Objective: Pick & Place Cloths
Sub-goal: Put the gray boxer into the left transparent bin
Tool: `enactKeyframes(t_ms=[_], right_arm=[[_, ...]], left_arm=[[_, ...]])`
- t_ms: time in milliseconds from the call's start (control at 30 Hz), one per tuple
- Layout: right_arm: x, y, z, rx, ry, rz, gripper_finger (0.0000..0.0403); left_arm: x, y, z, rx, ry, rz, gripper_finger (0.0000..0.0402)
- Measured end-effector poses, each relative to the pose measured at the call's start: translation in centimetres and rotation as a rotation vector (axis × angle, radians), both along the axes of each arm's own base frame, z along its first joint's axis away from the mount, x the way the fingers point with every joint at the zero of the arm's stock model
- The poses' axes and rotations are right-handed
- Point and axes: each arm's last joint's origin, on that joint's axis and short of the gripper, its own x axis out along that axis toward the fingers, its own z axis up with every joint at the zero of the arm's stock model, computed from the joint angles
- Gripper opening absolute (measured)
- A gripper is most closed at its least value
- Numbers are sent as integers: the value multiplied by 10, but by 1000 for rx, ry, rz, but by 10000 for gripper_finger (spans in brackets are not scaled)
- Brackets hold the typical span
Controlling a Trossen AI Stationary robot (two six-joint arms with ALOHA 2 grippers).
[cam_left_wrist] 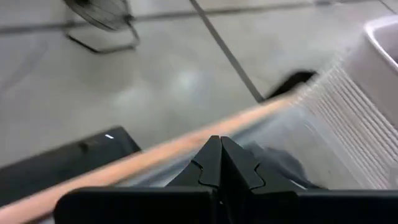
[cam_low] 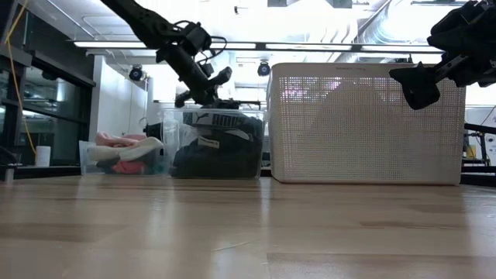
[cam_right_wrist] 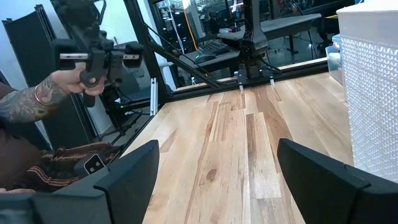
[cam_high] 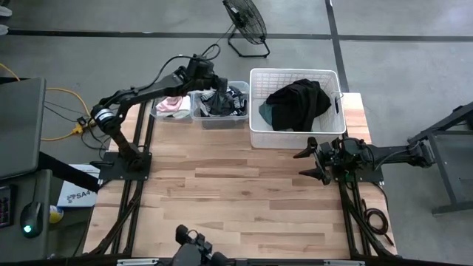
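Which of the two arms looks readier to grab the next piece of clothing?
Left. Its gripper hangs right over the clear bin of dark cloths; the right gripper waits open beside the white basket.

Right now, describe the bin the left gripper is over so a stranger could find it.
Start at the white basket on the table's far edge. The clear bin sits directly beside it, under the left gripper. It holds dark cloths; the next bin holds pink and white ones.

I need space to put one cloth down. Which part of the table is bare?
The wooden table is bare in front of the white basket and clear bins, up to the right claw. The far edge is crowded.
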Motion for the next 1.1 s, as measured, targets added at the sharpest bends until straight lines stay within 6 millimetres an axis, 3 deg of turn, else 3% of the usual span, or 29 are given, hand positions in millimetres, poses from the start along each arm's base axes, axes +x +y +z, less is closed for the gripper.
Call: enactKeyframes(t_ms=[300, 533, 933, 1100], right_arm=[[0, 0, 0, 0, 0, 0, 318], [0, 0, 0, 0, 0, 0, 318], [0, 0, 0, 0, 0, 0, 318], [0, 0, 0, 0, 0, 0, 318]], left_arm=[[9, -23, -13, -162, 66, -221, 0], [17, -41, -26, -172, 218, -192, 0], [28, -32, -53, -198, 266, -71, 0], [29, -32, -51, -202, 243, -86, 0]])
